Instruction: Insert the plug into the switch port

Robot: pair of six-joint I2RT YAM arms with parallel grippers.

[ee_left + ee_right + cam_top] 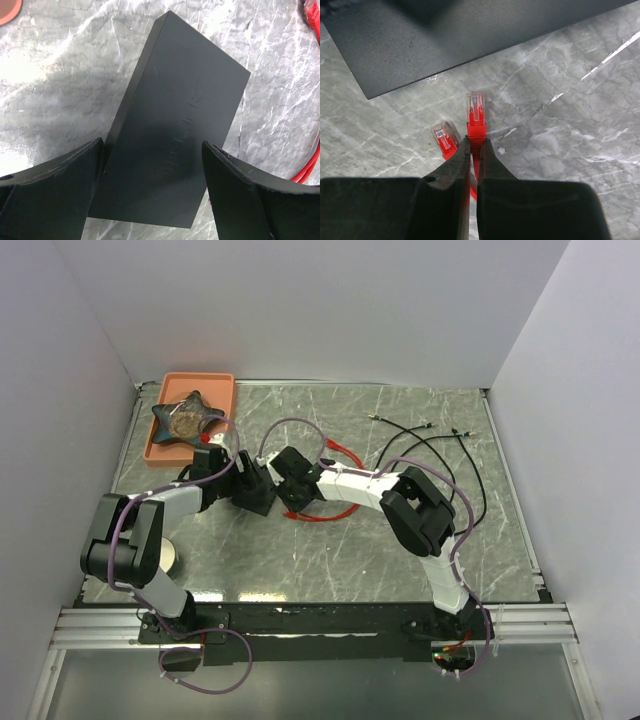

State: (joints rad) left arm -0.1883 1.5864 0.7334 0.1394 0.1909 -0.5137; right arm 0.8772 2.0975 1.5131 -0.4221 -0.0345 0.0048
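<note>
The switch (175,125) is a flat matte-black box lying on the marble table, and it also shows in the top view (257,495). My left gripper (152,142) straddles it. Its fingers (75,190) flank both long sides, and the box sits skewed between them. The sockets are not visible. My right gripper (474,142) is shut on a red plug (476,112) with a clear tip. The plug points at the switch's edge (445,45), a short gap away. From above, the right gripper (292,485) sits just right of the switch.
A second red plug (444,140) lies on the table beside the held one. The red cable (322,516) loops under the right arm. An orange tray (215,382) with a dark star-shaped dish (185,417) stands back left. Black cables (440,450) lie back right.
</note>
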